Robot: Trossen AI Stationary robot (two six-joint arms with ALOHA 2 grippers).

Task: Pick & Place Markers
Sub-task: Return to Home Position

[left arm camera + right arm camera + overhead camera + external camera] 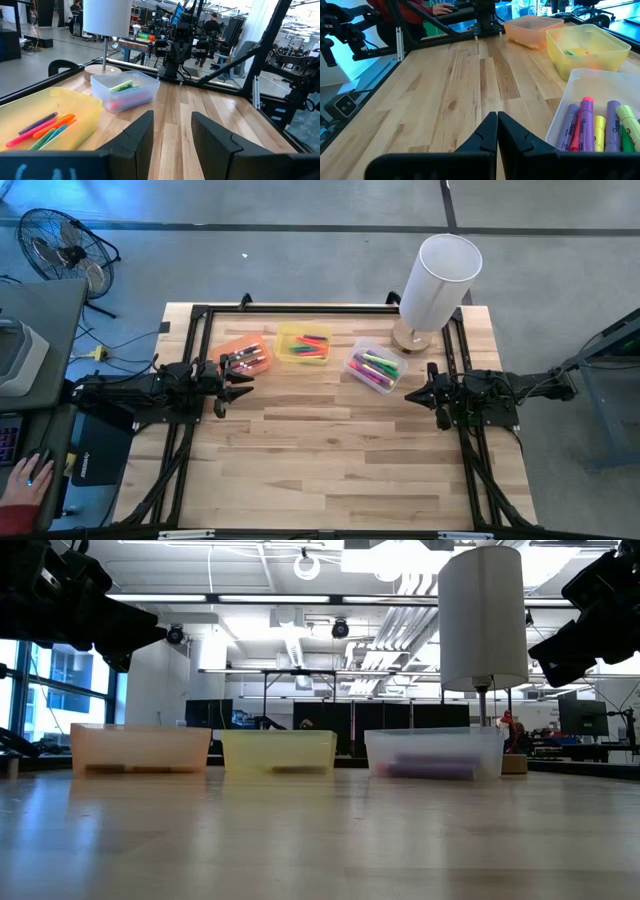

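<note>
The markers lie inside three small bins at the table's far side: an orange bin (245, 355), a yellow bin (303, 344) and a clear bin (374, 366). The clear bin's purple, pink, yellow and green markers (600, 131) show in the right wrist view, and the yellow bin's pink, orange and green markers (42, 131) in the left wrist view. My left gripper (236, 385) hovers open and empty just near of the orange bin. My right gripper (415, 394) is shut and empty, to the right of the clear bin.
A white table lamp (436, 288) stands on a round wooden base at the far right corner, behind the clear bin. Bare wood tabletop (330, 460) stretches across the near half. A person's hand (25, 480) rests on a mouse off the table's left.
</note>
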